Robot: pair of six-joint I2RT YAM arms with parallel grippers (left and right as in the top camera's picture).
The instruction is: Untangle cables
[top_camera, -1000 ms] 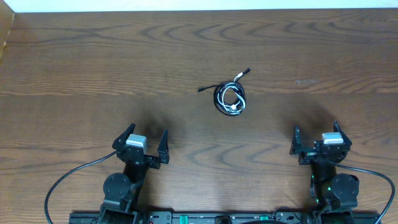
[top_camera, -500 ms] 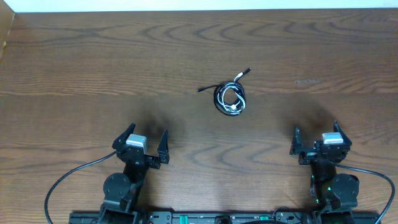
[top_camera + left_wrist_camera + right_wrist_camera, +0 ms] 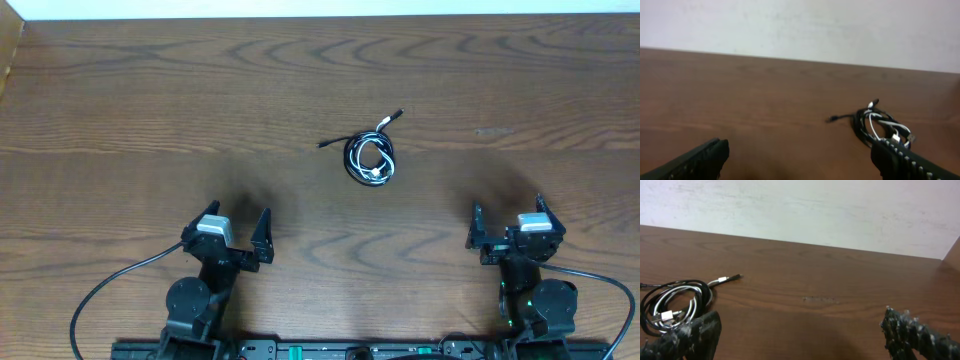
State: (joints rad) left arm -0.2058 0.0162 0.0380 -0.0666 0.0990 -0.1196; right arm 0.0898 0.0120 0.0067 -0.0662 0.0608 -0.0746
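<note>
The cables (image 3: 369, 154), one black and one white, lie coiled together in a small bundle on the wooden table, near its middle. A plug end sticks out up-right and a black end sticks out to the left. The bundle also shows in the left wrist view (image 3: 880, 127) and in the right wrist view (image 3: 675, 305). My left gripper (image 3: 228, 226) is open and empty at the front left, well short of the bundle. My right gripper (image 3: 508, 221) is open and empty at the front right, also apart from it.
The brown wooden table (image 3: 150, 110) runs to a pale wall at the far edge. A faint scuff mark (image 3: 493, 131) lies right of the bundle. Thick black arm wires (image 3: 100, 290) trail by the arm bases at the front.
The left gripper has shifted very slightly. The cables and the right arm have not moved.
</note>
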